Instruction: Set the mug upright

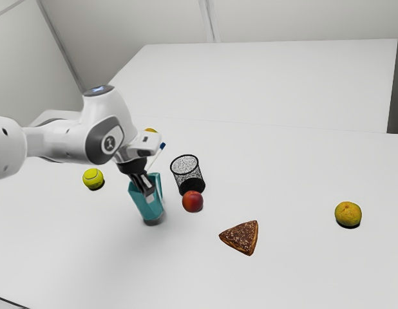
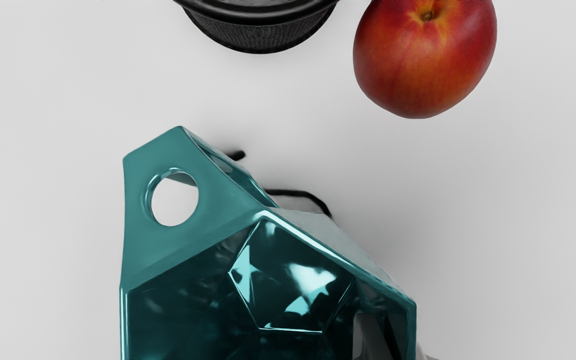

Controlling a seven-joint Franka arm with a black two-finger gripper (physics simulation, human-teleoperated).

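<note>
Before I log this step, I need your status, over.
Gripper at mug's rim. Mug mouth-up, roughly upright. Red fruit and black mesh cup nearby.

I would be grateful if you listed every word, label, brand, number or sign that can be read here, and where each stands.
No text is readable in either view.
Dark disc on the arm's side: pale mark, too small to read.
Arm's top cap: bluish mark, too small.
</note>
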